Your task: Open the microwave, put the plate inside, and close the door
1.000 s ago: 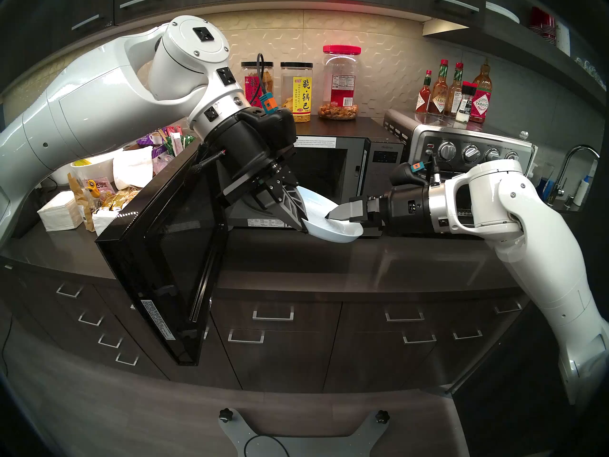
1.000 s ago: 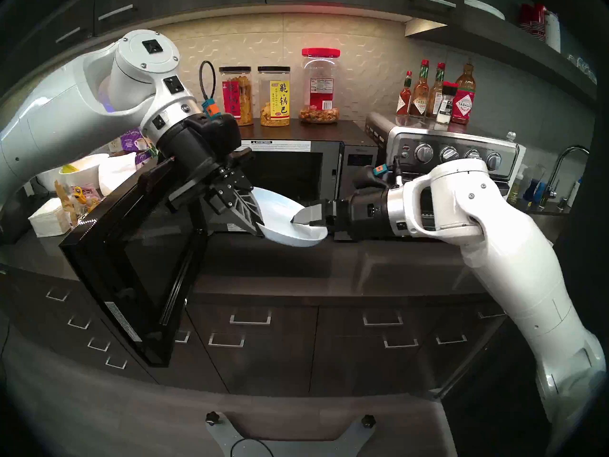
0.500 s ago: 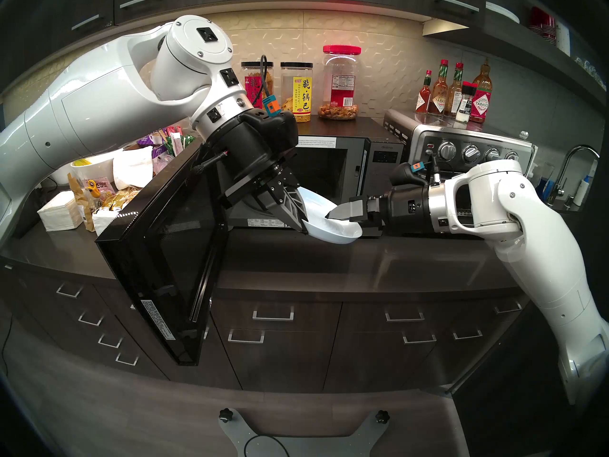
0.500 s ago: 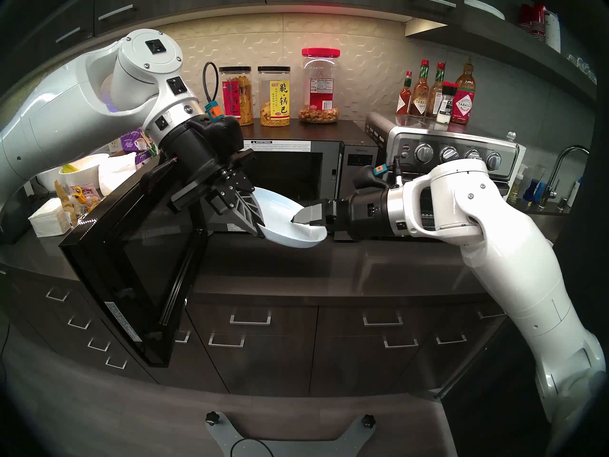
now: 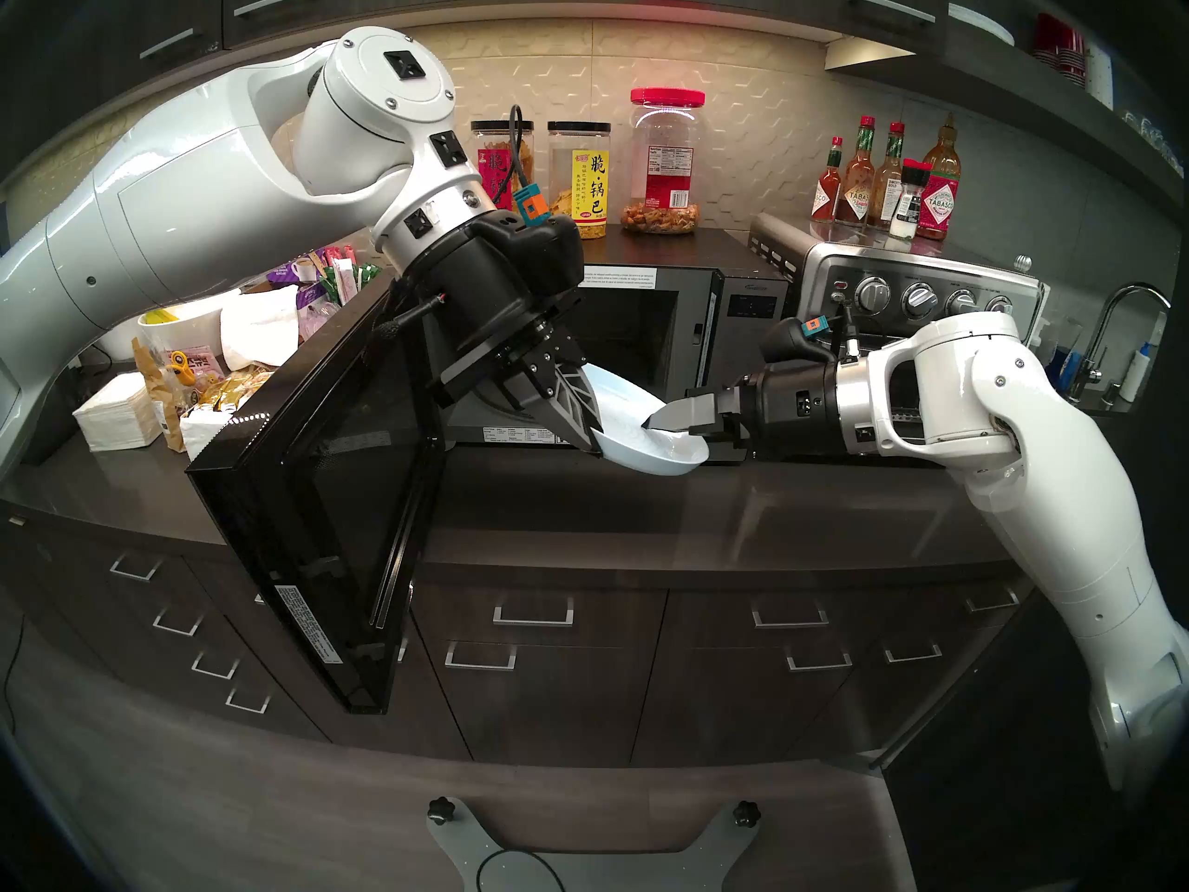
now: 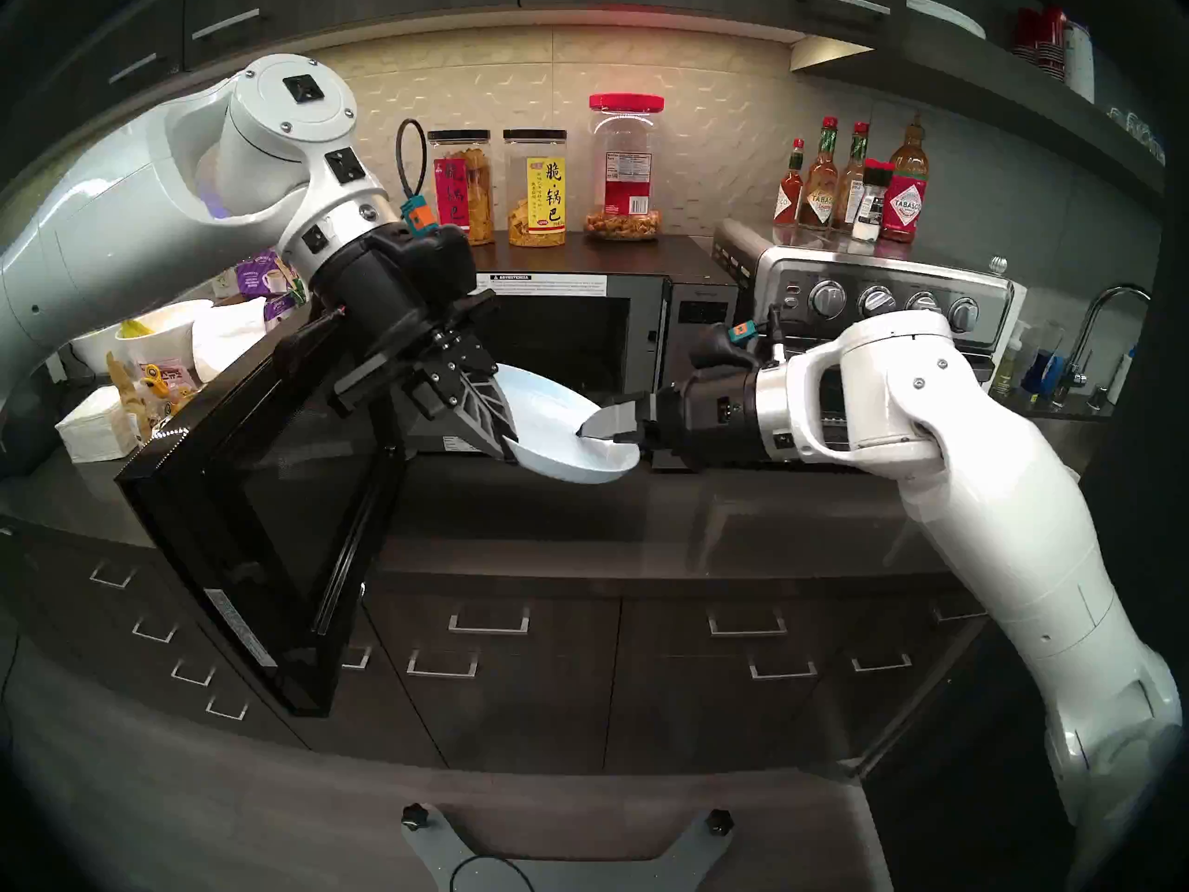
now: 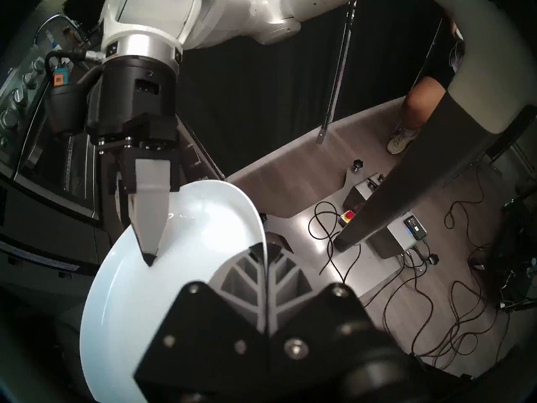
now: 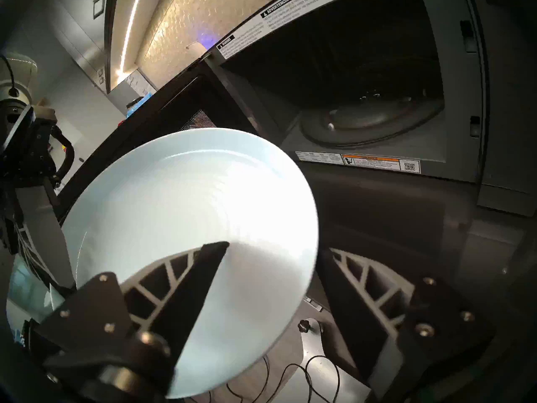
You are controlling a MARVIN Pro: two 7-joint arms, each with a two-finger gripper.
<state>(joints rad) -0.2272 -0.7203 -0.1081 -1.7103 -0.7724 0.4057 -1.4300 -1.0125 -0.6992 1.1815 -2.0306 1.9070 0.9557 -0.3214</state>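
The pale blue-white plate (image 5: 650, 456) hangs tilted just in front of the open microwave (image 5: 753, 331). My left gripper (image 5: 589, 443) is shut on the plate's left rim, and its fingers pinch the edge in the left wrist view (image 7: 264, 248). My right gripper (image 5: 663, 430) reaches in from the right and straddles the plate's right rim. One finger lies over the plate's face (image 8: 203, 196) and the other stands apart beneath it, so the jaws are open. The door (image 5: 334, 485) is swung wide to the left. The dark cavity with its turntable (image 8: 369, 123) is bare.
A steel toaster oven (image 5: 913, 292) stands right of the microwave with sauce bottles (image 5: 901, 182) on top. Snack jars (image 5: 663, 157) sit on the microwave. Bowls, snack packets and napkins (image 5: 212, 356) crowd the left counter. A faucet (image 5: 1119, 331) is at far right.
The right gripper's fingers have drawn closer together around the plate's right rim. The left arm has stayed almost still, and the plate has hardly moved.
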